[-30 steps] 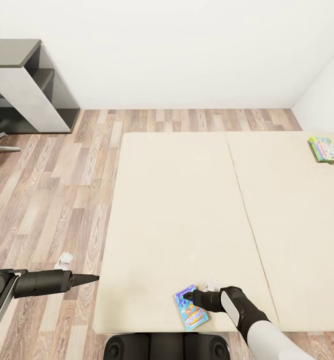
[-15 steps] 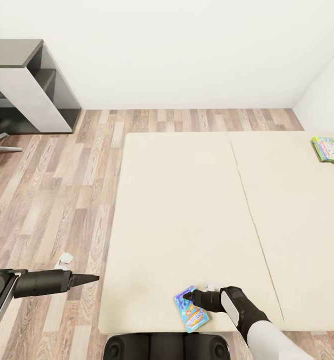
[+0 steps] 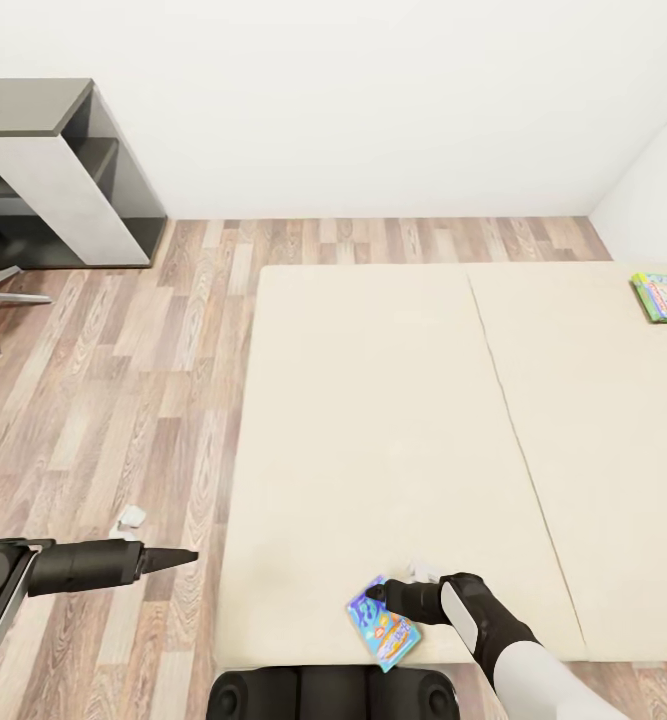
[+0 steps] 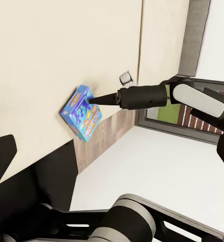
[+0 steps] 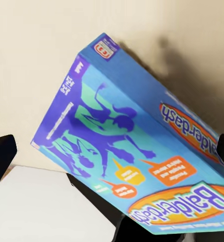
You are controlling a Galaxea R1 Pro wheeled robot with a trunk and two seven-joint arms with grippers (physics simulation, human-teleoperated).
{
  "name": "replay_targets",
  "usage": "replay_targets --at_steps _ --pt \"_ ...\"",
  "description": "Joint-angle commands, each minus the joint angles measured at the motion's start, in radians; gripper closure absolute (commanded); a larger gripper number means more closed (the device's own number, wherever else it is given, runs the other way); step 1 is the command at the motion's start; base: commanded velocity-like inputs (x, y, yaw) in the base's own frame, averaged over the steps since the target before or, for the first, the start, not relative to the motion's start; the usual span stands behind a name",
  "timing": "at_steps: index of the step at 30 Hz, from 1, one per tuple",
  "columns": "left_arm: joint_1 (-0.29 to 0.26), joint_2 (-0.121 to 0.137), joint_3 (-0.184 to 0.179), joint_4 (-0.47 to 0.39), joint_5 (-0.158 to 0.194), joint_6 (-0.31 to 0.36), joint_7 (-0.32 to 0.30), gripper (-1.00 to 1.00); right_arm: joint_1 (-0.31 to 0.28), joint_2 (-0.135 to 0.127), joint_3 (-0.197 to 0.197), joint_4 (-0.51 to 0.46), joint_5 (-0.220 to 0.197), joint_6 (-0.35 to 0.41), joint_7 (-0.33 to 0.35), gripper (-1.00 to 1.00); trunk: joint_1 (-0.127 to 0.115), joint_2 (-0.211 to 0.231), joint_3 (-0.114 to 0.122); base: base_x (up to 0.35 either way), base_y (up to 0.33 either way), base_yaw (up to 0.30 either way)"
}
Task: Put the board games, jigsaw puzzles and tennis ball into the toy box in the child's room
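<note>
Beige bed [image 3: 373, 420] carries both games; the right fingers [image 3: 375, 594] are open around the blue board game [image 3: 382, 624]. Left fingers [image 3: 178, 556] look wide open, empty. Next, grip it and carry it to the desk [image 3: 23, 110].

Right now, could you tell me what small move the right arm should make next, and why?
Probably close on the blue game: the right gripper seems wide open over it, the box still on the bed in the left wrist view, near the mattress edge.

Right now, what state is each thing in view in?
Blue board game: resting on the bed's near edge, under the open right gripper.
Green board game: lying flat on the bed's far side.
Left gripper: over the floor, holding nothing.
</note>
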Motion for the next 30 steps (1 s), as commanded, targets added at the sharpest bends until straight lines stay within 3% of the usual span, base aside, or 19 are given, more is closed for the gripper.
replay_targets --at_steps 1,30 --pt "0.000 0.000 0.000 0.000 -0.001 0.011 -0.004 -1.00 0.000 0.001 -0.008 -0.002 0.000 0.007 0.002 -1.00 0.000 -0.001 -0.001 0.000 0.090 0.000" --pt "0.000 0.000 0.000 0.000 0.000 0.011 -0.004 -1.00 0.000 0.001 -0.007 0.002 -0.001 0.018 0.001 -1.00 0.000 -0.001 -0.001 0.000 0.010 0.000"
